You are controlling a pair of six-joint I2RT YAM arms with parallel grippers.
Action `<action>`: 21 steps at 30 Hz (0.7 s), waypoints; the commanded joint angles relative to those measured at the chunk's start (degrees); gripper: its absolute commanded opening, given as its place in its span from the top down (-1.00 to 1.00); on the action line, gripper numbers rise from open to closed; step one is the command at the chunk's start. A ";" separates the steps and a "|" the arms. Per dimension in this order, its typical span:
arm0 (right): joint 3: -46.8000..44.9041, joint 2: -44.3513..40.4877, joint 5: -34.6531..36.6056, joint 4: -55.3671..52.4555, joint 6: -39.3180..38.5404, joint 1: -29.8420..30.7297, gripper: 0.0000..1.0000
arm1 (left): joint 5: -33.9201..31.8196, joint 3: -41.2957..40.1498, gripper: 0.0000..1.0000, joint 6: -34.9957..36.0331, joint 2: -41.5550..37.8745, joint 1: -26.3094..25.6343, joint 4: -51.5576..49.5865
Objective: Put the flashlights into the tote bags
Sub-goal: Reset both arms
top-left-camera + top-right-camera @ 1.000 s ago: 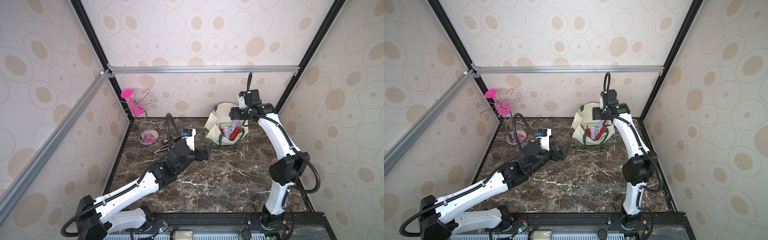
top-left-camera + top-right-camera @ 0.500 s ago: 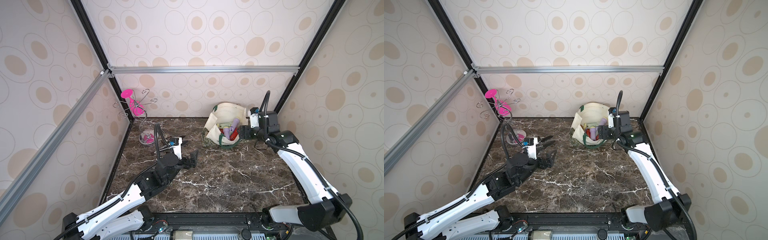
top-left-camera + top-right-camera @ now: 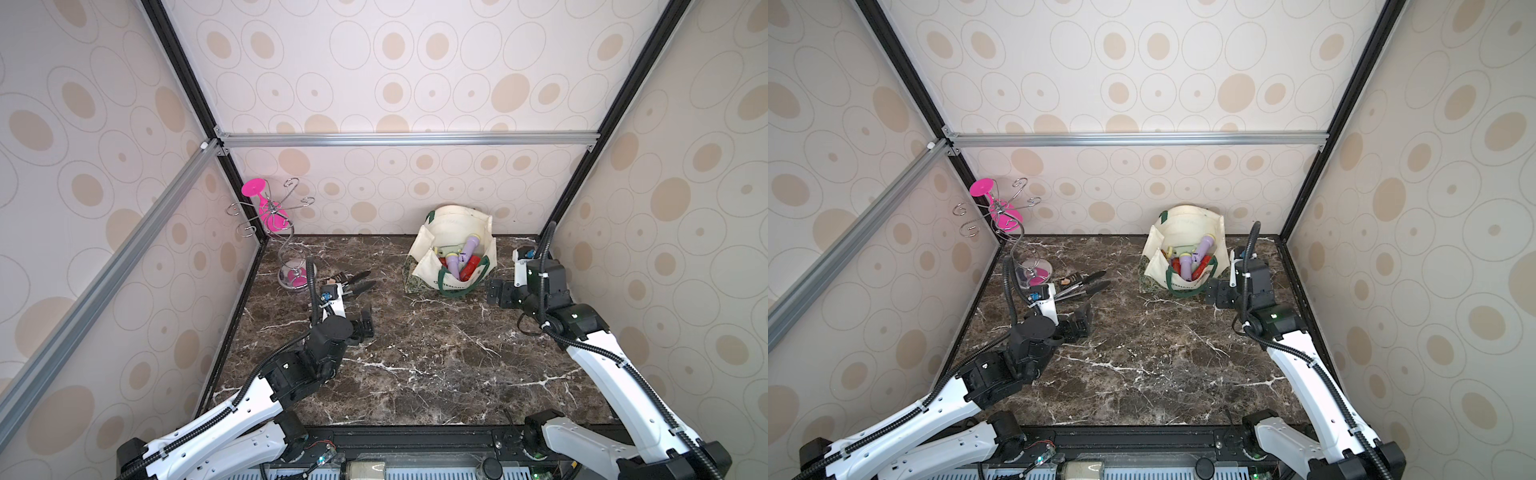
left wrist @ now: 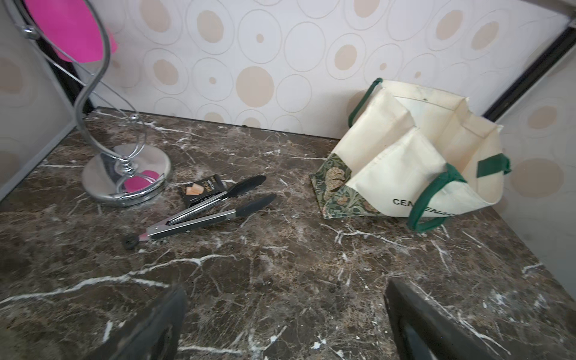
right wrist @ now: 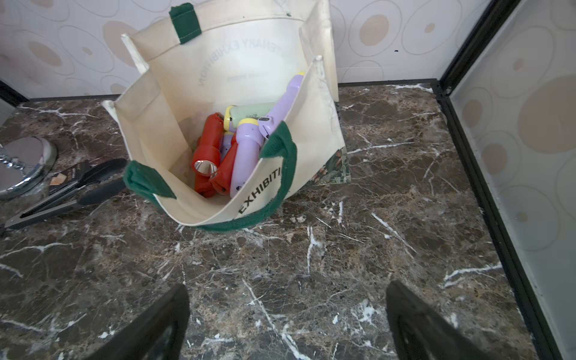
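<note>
The cream tote bag point(image 3: 455, 224) point(image 3: 1183, 226) with green handles stands open at the back right of the marble table. Several flashlights point(image 3: 465, 262) point(image 3: 1196, 259), red, lilac and pale green, lie piled inside it, clearest in the right wrist view point(image 5: 246, 146). My right gripper point(image 3: 494, 293) point(image 5: 286, 296) hovers just right of the bag, open and empty. My left gripper point(image 3: 366, 322) point(image 4: 283, 296) is open and empty over bare table at centre left, well apart from the bag point(image 4: 399, 168). No flashlight shows on the table.
Black-handled metal tongs point(image 3: 357, 282) point(image 4: 202, 212) and a small dark packet point(image 4: 202, 190) lie at the back left. A chrome wire stand point(image 3: 270, 208) holding a pink glass stands in the back left corner. The black frame post point(image 5: 467, 124) borders the table's right edge.
My right gripper has come away from above the bag's mouth, dropped beside it and opened wide. My left arm has drawn back toward the front left, still open.
</note>
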 commanded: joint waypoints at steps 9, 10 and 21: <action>-21.29 -8.35 9.85 22.89 -3.64 -5.38 -1.00 | -18.24 -6.55 -1.00 7.41 0.24 4.91 4.33; -22.06 -8.05 10.19 22.91 -3.73 -5.91 -0.99 | -18.10 -7.19 -1.00 7.03 0.28 5.91 5.02; -31.48 -8.86 8.46 25.51 -7.43 -8.65 -0.99 | -16.96 -17.07 -1.00 12.85 3.36 12.73 20.07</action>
